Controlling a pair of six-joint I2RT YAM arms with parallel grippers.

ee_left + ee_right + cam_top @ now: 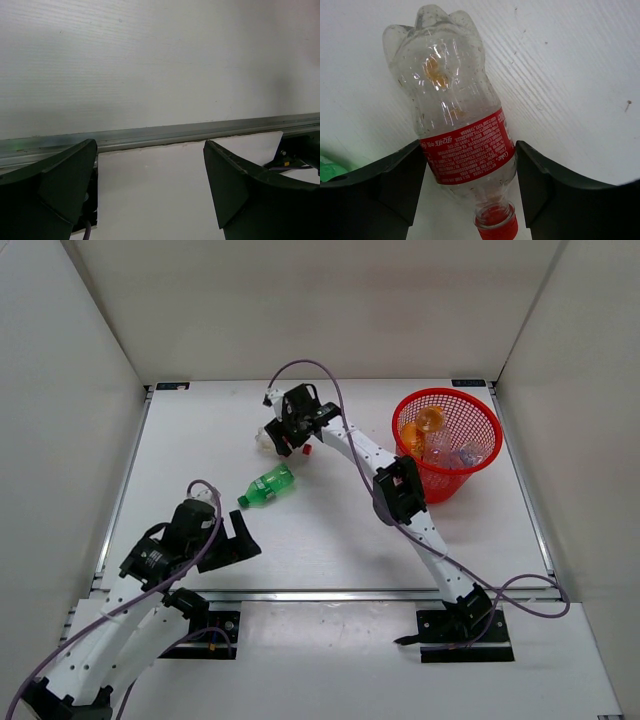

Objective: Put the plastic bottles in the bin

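White table (330, 550), bin (440, 485) near right edge

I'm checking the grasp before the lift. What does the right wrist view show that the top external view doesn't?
Only the right wrist: both fingers pressed against the red-label bottle at its label, cap toward the camera, base away. Only top external: the red bin holding orange bottles and clear ones, the green bottle lying whole, the left gripper open. Both: the right gripper at the red-label bottle on the white table.

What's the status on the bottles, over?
Left gripper open, empty. Right gripper closed on red-label bottle. Green bottle on table. Nothing blocking bin.
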